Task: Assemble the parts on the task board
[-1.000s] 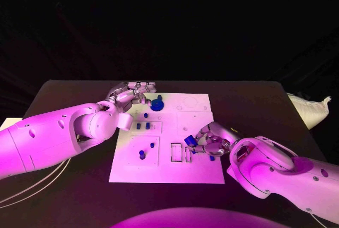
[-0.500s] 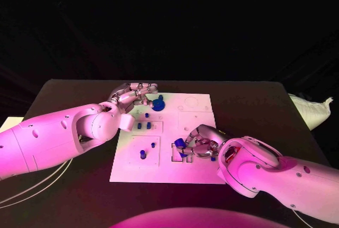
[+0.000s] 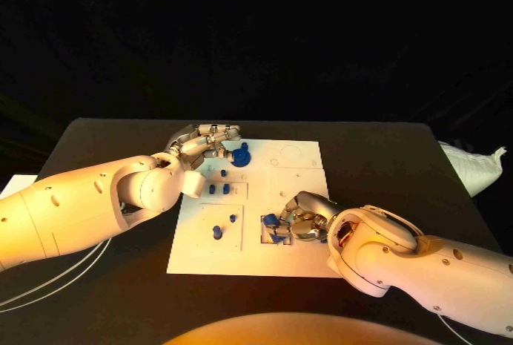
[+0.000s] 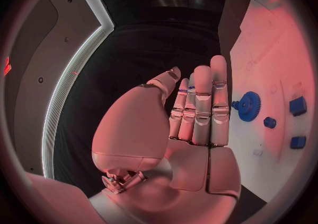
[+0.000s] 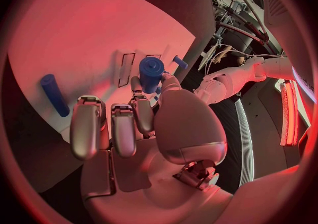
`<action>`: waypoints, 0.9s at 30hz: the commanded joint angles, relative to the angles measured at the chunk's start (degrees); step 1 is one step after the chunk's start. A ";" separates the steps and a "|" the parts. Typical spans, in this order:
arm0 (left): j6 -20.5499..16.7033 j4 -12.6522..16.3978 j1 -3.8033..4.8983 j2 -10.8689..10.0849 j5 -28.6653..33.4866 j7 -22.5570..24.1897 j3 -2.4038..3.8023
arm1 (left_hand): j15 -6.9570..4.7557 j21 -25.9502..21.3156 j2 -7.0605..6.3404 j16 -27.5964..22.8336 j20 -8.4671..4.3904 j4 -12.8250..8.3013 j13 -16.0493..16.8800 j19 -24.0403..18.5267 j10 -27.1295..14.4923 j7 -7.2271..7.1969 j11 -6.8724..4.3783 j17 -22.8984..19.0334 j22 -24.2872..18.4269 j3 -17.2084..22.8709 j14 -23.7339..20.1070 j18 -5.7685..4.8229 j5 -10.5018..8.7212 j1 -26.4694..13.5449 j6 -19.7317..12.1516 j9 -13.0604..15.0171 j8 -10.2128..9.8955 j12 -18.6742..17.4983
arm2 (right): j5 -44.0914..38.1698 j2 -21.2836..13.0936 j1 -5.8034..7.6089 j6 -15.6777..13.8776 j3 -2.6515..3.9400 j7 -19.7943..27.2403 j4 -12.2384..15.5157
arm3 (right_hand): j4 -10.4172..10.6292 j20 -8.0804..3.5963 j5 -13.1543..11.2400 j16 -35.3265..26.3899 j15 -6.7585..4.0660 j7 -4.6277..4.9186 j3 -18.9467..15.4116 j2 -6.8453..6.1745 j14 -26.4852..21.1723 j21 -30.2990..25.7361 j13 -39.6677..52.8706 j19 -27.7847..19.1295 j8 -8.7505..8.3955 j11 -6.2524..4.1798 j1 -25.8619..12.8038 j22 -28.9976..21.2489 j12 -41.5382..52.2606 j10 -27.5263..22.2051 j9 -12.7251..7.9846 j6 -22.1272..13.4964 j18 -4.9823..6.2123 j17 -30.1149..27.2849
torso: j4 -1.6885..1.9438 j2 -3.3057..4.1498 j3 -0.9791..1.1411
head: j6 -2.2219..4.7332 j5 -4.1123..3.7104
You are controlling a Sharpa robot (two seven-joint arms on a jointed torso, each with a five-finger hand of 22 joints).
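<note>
One smooth blue cylinder [image 5: 150,72] sits pinched in the right robot hand [image 3: 302,220]; left robot hand [image 3: 203,142] flat, empty

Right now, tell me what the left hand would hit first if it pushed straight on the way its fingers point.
Probably nothing soon. In its wrist view the left hand has straight fingers pointing along the task board edge into open dark space. The blue gear lies beside the fingers, off that line, though depth is hard to judge.

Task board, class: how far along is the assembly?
Partly done. Seated on the task board: a blue gear and small blue parts. In hand: the right hand holds a blue cylinder over the rectangular slots. The left hand holds nothing. The slots remain unfilled.
</note>
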 commanded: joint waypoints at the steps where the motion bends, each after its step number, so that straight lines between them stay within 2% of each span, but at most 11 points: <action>1: 1.14 0.05 -0.01 0.15 -0.27 0.32 0.03 | 0.04 -0.32 0.05 -0.12 0.02 -0.38 0.07 0.17 -0.38 -0.09 -0.15 -0.08 -0.05 -0.04 -0.38 0.63 0.04 0.60 -0.31 -0.03 0.27 0.15 | -0.30 0.07 -0.04 2.05 -0.02 -0.48 -0.02 | -0.02 -0.34 -0.52 0.09 -0.36 -1.60 -0.34 0.02 4.81 0.22 0.62 0.09 0.27 -0.38 -0.57 -0.01 -0.24 0.09 1.53 1.76 -0.35 9.42 | 0.08 0.03 0.02 | -0.08 0.05; 4: 1.14 0.01 -0.01 0.16 -0.27 0.31 0.03 | 0.04 -0.32 0.05 -0.12 0.02 -0.38 0.07 0.17 -0.38 -0.09 -0.15 -0.08 -0.05 -0.04 -0.38 0.63 0.04 0.60 -0.31 -0.03 0.27 0.15 | -0.45 0.09 -0.04 2.15 -0.02 -0.51 -0.04 | -0.02 -0.41 -1.52 0.07 -0.44 -1.75 -0.64 0.15 4.81 0.20 0.84 0.10 0.50 -0.49 -1.19 -0.03 -0.07 0.25 2.00 2.05 -0.35 9.42 | -0.01 -0.01 0.04 | -0.06 0.14; 6: 1.15 -0.01 -0.01 0.17 -0.27 0.32 0.03 | 0.04 -0.32 0.05 -0.12 0.02 -0.38 0.07 0.17 -0.38 -0.09 -0.15 -0.08 -0.05 -0.04 -0.38 0.63 0.04 0.60 -0.31 -0.03 0.27 0.15 | -0.68 0.11 -0.04 2.13 -0.02 -0.62 -0.10 | 0.00 -0.48 -3.64 0.03 -0.50 -1.84 -1.16 0.18 4.80 0.16 0.90 0.10 0.63 -0.57 -2.02 -0.05 -0.13 0.31 2.47 2.14 -0.35 9.38 | -0.05 -0.03 0.03 | -0.04 0.17; 8: 1.16 -0.02 -0.01 0.19 -0.27 0.32 0.03 | 0.04 -0.32 0.05 -0.12 0.02 -0.38 0.07 0.17 -0.38 -0.09 -0.15 -0.08 -0.05 -0.04 -0.38 0.63 0.04 0.60 -0.31 -0.03 0.27 0.15 | -0.93 0.13 -0.04 2.05 -0.02 -0.68 -0.16 | 0.00 -0.52 -7.93 -0.01 -0.53 -1.88 -2.08 0.26 4.79 0.11 0.89 0.10 0.69 -0.59 -3.52 -0.09 -0.28 0.32 2.96 2.12 -0.35 9.35 | 0.00 -0.02 0.01 | 0.00 0.13; 11: 1.16 -0.02 -0.01 0.18 -0.27 0.31 0.03 | 0.04 -0.32 0.05 -0.12 0.02 -0.38 0.07 0.17 -0.38 -0.09 -0.15 -0.08 -0.05 -0.04 -0.38 0.63 0.04 0.60 -0.31 -0.03 0.27 0.15 | -1.41 0.14 -0.04 1.59 -0.02 -0.76 -0.30 | -0.58 -0.53 -16.57 -0.11 -0.51 -1.86 -4.52 0.33 4.76 -0.13 0.70 -0.01 0.65 -0.46 -7.41 -0.40 -0.82 0.11 3.67 1.79 -0.29 9.25 | 0.02 0.03 0.01 | 0.01 0.09; 13: 1.17 -0.03 -0.01 0.17 -0.27 0.29 0.03 | 0.04 -0.32 0.05 -0.12 0.02 -0.38 0.07 0.17 -0.38 -0.09 -0.15 -0.08 -0.05 -0.04 -0.38 0.63 0.04 0.60 -0.31 -0.03 0.27 0.15 | -1.72 0.14 -0.04 1.23 -0.02 -0.78 -0.37 | 0.00 -0.47 -21.10 -0.15 -0.42 -1.72 -5.89 -0.18 4.75 -0.27 0.53 -0.09 0.54 -0.42 -9.14 -0.56 -1.20 -0.10 4.01 1.47 -0.27 9.22 | 0.00 0.03 0.02 | 0.02 0.10; 16: 1.19 -0.06 -0.01 0.16 -0.27 0.26 0.03 | 0.04 -0.32 0.05 -0.12 0.02 -0.38 0.07 0.17 -0.38 -0.09 -0.15 -0.08 -0.05 -0.04 -0.38 0.63 0.04 0.60 -0.31 -0.03 0.27 0.15 | -2.20 0.13 -0.04 0.90 -0.02 -0.79 -0.44 | 0.18 -0.34 -24.82 -0.14 -0.29 -1.56 -6.84 -0.90 4.76 -0.43 -0.35 -0.18 0.41 -0.28 -10.97 -0.75 -2.61 -0.75 4.54 1.08 -0.23 9.31 | 0.01 -0.01 0.04 | 0.12 0.14; 21: 1.28 -0.07 -0.01 0.15 -0.27 0.22 0.03 | 0.05 -0.35 0.06 -0.10 0.01 -0.46 0.06 0.18 -0.46 -0.04 -0.11 -0.12 -0.05 -0.02 -0.42 0.63 0.02 0.69 -0.35 -0.03 0.31 0.24 | -2.79 -0.04 -0.04 0.70 -0.02 -0.65 -0.16 | 0.05 -0.27 -26.44 -0.05 -0.24 -1.54 -6.67 -1.47 4.80 -0.39 -0.50 -0.15 0.41 -0.23 -11.33 -0.62 -2.96 -0.85 5.02 0.97 -0.25 9.49 | 0.04 0.02 0.07 | 0.10 0.19; 24: 1.32 -0.08 -0.01 0.11 -0.27 0.20 0.03 | 0.05 -0.35 0.06 -0.10 0.01 -0.46 0.06 0.18 -0.46 -0.04 -0.11 -0.12 -0.05 -0.02 -0.42 0.63 0.02 0.69 -0.35 -0.03 0.31 0.24 | -2.81 -0.23 -0.05 0.68 -0.02 -0.36 0.22 | -0.39 -0.27 -25.30 0.02 -0.27 -1.61 -5.90 -1.51 4.84 -0.26 -0.35 -0.05 0.44 -0.24 -8.86 -0.36 -2.88 -0.70 5.51 0.99 -0.29 9.65 | 0.01 0.04 0.11 | 0.02 0.23; 27: 1.35 -0.08 -0.02 0.05 -0.28 0.18 0.03 | 0.05 -0.35 0.06 -0.10 0.01 -0.46 0.06 0.18 -0.46 -0.04 -0.11 -0.12 -0.05 -0.02 -0.42 0.63 0.02 0.69 -0.35 -0.03 0.31 0.24 | -2.75 -0.40 -0.11 1.03 -0.02 -0.02 0.63 | -2.02 -0.30 -23.94 0.09 -0.31 -1.66 -5.12 -1.56 4.88 -0.13 -0.11 0.05 0.44 -0.31 -4.64 -0.10 -2.72 -0.52 6.04 0.97 -0.34 9.80 | -0.02 0.04 0.11 | -0.09 0.25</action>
